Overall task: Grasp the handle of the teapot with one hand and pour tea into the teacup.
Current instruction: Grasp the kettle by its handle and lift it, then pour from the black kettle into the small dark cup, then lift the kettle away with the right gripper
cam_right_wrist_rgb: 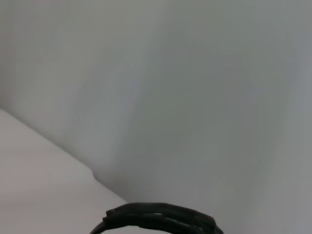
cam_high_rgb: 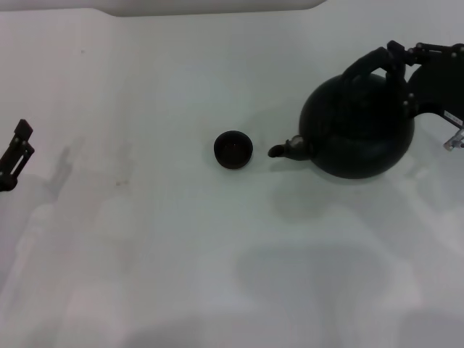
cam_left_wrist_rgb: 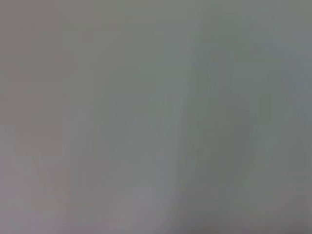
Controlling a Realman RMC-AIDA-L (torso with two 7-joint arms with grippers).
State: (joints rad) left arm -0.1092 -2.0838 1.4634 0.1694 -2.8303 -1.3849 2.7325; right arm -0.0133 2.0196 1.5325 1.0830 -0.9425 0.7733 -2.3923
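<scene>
The large black teapot [cam_high_rgb: 359,127] is at the right of the white table, upright, its spout [cam_high_rgb: 284,149] pointing left at the teacup [cam_high_rgb: 233,149]. The small dark teacup stands a short gap from the spout tip. My right gripper [cam_high_rgb: 396,52] comes in from the right edge and is shut on the top right part of the arched handle [cam_high_rgb: 370,64]. In the right wrist view only a black curved piece of the handle [cam_right_wrist_rgb: 161,217] shows at the lower edge. My left gripper [cam_high_rgb: 16,154] is parked at the far left edge, away from both objects.
The white table [cam_high_rgb: 145,239] stretches wide to the left of and in front of the teacup. A pale raised edge [cam_high_rgb: 217,7] runs along the back. The left wrist view shows only a blank grey surface.
</scene>
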